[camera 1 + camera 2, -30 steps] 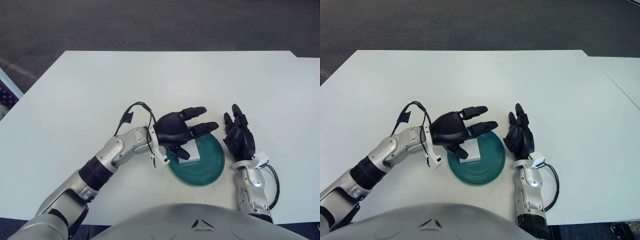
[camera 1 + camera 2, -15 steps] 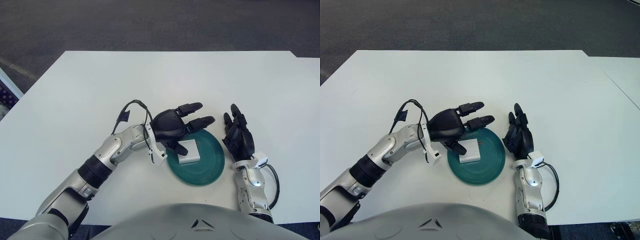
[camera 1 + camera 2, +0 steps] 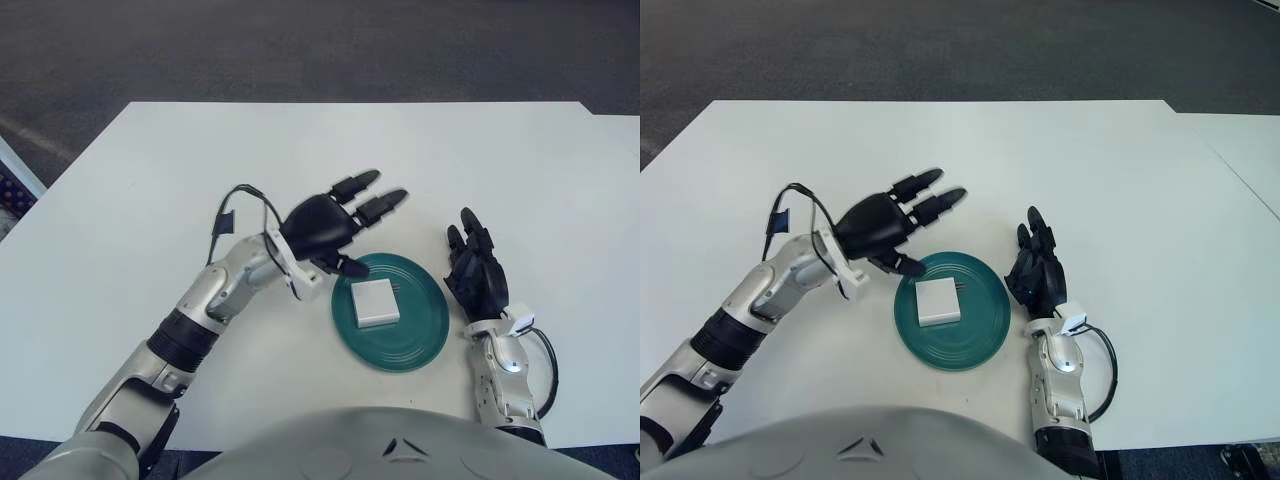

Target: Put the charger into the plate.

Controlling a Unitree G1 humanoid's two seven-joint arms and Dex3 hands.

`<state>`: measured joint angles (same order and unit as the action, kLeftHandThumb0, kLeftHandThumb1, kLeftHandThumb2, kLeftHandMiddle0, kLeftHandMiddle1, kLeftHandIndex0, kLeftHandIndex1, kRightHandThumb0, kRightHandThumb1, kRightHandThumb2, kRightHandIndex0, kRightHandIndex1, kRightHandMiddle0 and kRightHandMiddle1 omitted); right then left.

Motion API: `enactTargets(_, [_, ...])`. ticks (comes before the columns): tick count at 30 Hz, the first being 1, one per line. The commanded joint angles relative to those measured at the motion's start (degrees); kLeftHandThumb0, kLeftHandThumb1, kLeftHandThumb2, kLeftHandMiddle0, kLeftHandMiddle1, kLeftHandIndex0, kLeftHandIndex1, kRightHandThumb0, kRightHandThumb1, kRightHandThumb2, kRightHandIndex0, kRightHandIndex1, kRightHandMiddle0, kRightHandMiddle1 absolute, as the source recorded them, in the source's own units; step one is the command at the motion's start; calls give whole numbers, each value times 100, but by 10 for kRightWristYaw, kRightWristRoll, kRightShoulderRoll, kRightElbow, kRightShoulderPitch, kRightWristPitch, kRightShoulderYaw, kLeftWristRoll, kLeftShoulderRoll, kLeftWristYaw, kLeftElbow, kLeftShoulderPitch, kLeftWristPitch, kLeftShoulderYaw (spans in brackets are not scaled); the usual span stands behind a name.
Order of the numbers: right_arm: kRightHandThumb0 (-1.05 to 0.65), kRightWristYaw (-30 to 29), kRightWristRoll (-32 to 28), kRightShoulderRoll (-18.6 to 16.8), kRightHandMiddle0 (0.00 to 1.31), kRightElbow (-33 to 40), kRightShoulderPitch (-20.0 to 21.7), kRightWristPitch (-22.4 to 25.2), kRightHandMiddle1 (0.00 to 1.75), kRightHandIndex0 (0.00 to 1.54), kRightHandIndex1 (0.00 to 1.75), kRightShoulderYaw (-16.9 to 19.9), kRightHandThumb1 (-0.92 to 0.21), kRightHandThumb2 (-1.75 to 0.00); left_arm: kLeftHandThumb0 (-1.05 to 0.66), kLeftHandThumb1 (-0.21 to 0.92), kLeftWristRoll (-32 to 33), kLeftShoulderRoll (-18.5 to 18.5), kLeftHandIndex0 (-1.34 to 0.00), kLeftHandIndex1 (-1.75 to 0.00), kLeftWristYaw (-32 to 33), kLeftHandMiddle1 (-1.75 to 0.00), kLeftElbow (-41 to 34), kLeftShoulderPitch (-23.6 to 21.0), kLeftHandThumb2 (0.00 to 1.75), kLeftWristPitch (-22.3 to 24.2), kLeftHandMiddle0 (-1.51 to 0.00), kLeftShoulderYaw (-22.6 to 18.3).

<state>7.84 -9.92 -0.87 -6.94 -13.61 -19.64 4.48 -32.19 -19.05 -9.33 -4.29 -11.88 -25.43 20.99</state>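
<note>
Left forearm runs out of the bottom corner, so the shoulder's hidden. White bench point(image 3: 150, 180), dark carpeted floor point(image 3: 300, 45) beyond. White charger point(image 3: 375, 303) lies flat in the green plate point(image 3: 420, 345). Left hand point(image 3: 325, 225) hovers at the plate's upper-left rim, fingers spread, holding nothing. Right hand point(image 3: 478, 275) just right of the plate, fingers straight, nothing in it.

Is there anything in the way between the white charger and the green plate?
No. The charger already lies in the plate. The left robot hand, open, is above the plate's far-left edge; the right robot hand shows beside its right rim.
</note>
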Motion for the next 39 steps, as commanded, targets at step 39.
enactTargets(39, [-94,-38,37,-4,0,-40,-54,59,44,22,3,-6,-92,-95,-104,92,527,304,0,-13,34,0,205,254,85,58,0,-146])
